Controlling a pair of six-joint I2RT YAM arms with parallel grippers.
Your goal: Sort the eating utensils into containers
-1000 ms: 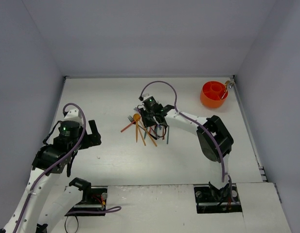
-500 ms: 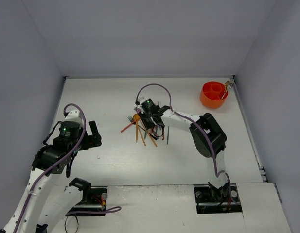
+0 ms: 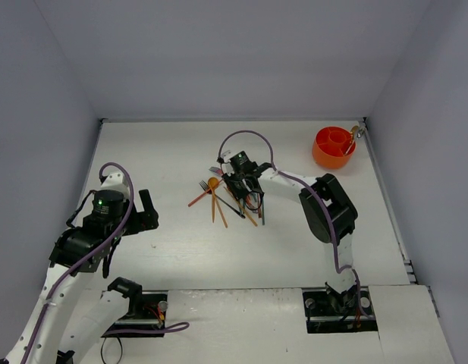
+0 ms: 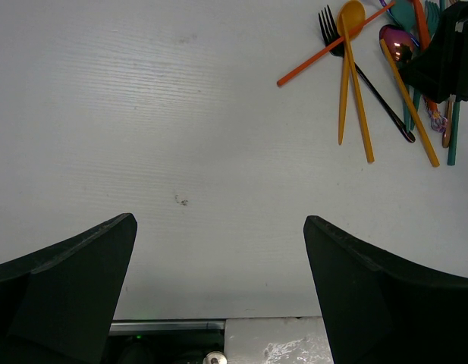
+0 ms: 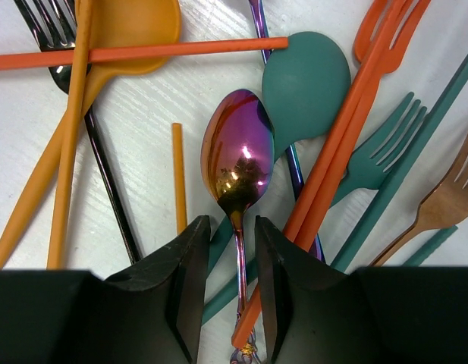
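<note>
Utensils (image 3: 230,199) lie heaped on the table (image 3: 158,152) under my right hand (image 3: 245,186), orange holder (image 3: 332,147) well apart, far right. Left wrist: my left hand (image 4: 218,220) gapes wide. Right wrist: fingers (image 5: 180,265) narrowly straddle the handle of the purple spoon (image 5: 237,152), unclamped.

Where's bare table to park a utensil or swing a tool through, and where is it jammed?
Free: the white table between the left tool and the heap of coloured forks, spoons and sticks; also the strip between that heap and the round orange plastic holder. Crowded: the heap itself, with the right tool down over it.
</note>
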